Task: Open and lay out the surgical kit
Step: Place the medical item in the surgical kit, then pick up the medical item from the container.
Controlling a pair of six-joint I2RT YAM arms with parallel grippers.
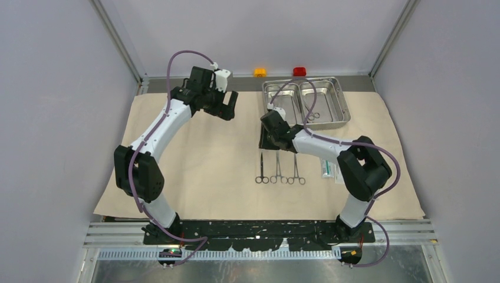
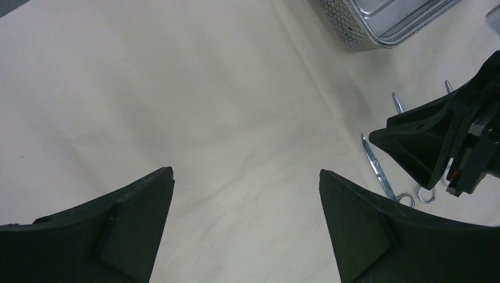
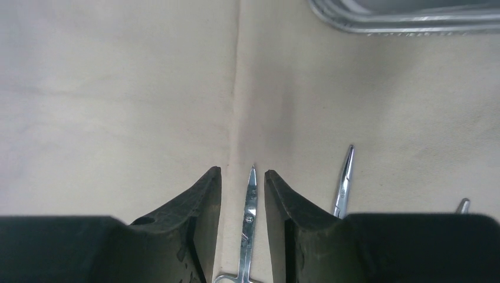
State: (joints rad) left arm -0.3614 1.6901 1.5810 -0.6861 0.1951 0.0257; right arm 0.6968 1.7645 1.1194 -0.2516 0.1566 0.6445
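The beige cloth (image 1: 194, 159) lies spread flat on the table, with the steel tray (image 1: 342, 100) at its back right. Three ring-handled tools lie side by side on the cloth, the left one (image 1: 261, 168) nearest the middle. My right gripper (image 1: 268, 141) hovers low over their tips. In the right wrist view its jaws (image 3: 243, 172) straddle the scissors (image 3: 250, 206) with a gap on each side, so the scissors rest free on the cloth. A clamp (image 3: 343, 180) lies to the right. My left gripper (image 1: 227, 105) hangs wide open over bare cloth (image 2: 236, 106).
Another ring-handled tool (image 1: 312, 115) lies in the tray's right compartment. A white and teal packet (image 1: 328, 169) sits right of the clamps. An orange block (image 1: 260, 72) and a red block (image 1: 299, 71) stand behind the tray. Grey walls close in both sides.
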